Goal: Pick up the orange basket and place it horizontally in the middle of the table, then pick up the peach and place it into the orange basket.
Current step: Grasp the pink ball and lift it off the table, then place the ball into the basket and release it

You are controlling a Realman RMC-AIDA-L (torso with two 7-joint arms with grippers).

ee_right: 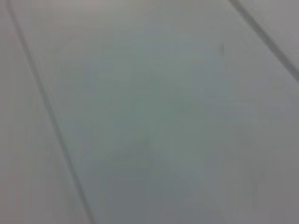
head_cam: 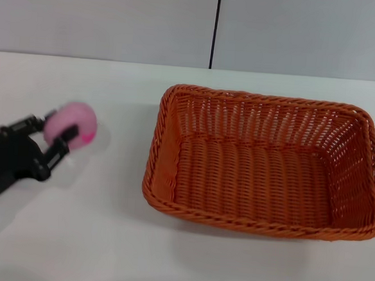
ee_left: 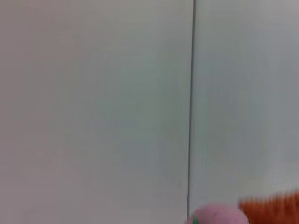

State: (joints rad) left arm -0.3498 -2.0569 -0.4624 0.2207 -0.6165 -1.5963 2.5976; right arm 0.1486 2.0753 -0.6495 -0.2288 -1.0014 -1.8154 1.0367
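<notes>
The orange basket (head_cam: 263,162) lies lengthwise across the white table (head_cam: 103,237), right of centre, and is empty inside. At the far left, my left gripper (head_cam: 54,133) is shut on the pink peach (head_cam: 71,126), holding it just above the tabletop, well to the left of the basket. In the left wrist view the peach (ee_left: 218,215) and a bit of the basket (ee_left: 273,209) show at the picture's edge. My right gripper is out of view; its wrist view shows only a pale wall.
A pale wall with a dark vertical seam (head_cam: 215,27) stands behind the table. Bare tabletop lies between the peach and the basket and along the front edge.
</notes>
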